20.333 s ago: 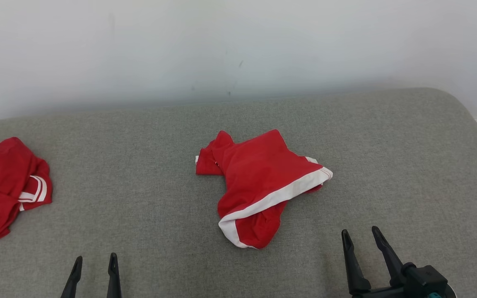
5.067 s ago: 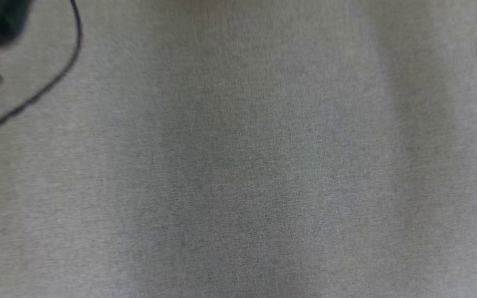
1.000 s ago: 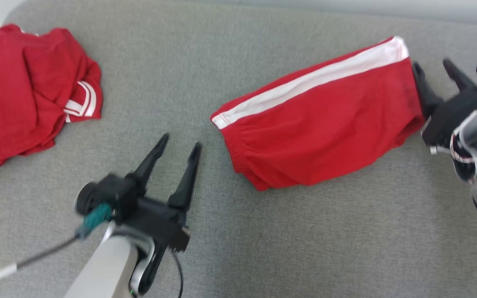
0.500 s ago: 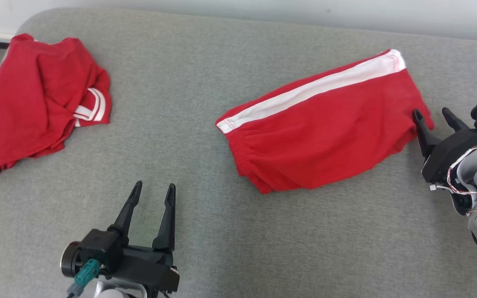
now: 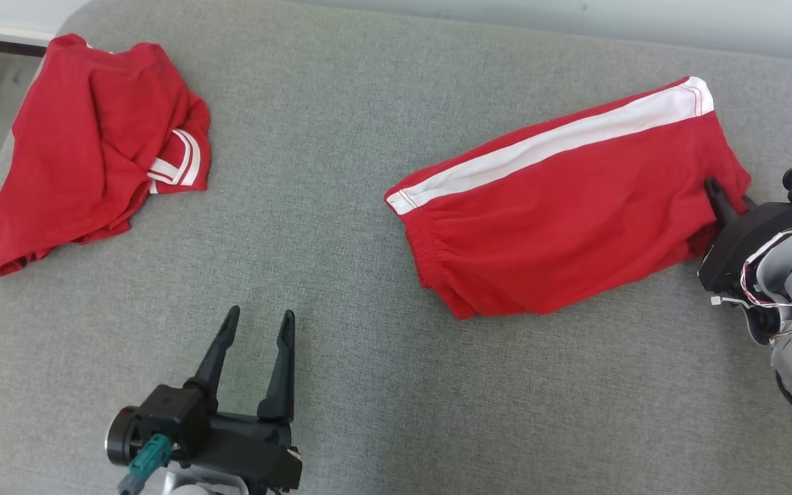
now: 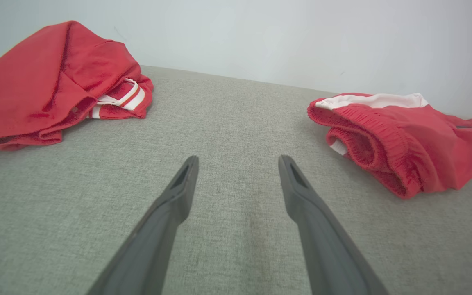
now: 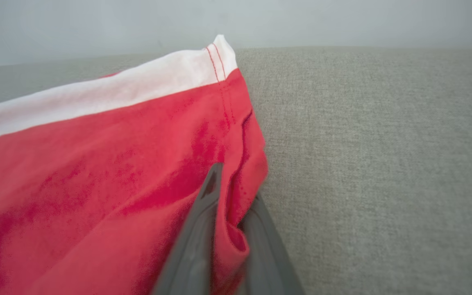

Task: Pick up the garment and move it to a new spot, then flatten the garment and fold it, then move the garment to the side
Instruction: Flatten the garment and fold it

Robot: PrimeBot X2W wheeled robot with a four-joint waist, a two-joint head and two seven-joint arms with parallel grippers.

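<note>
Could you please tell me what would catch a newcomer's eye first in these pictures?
The red shorts with a white stripe lie right of centre on the grey surface, the right tool shut on their hem. A crumpled red garment sits far left; the left tool stands open at the front, touching neither.

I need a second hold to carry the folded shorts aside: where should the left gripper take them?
Probably the gathered waistband at the left end of the shorts: it lies thick and raised, facing the open left gripper. Come in low from the left, pinching all layers. The right gripper clamps the opposite hem.
</note>
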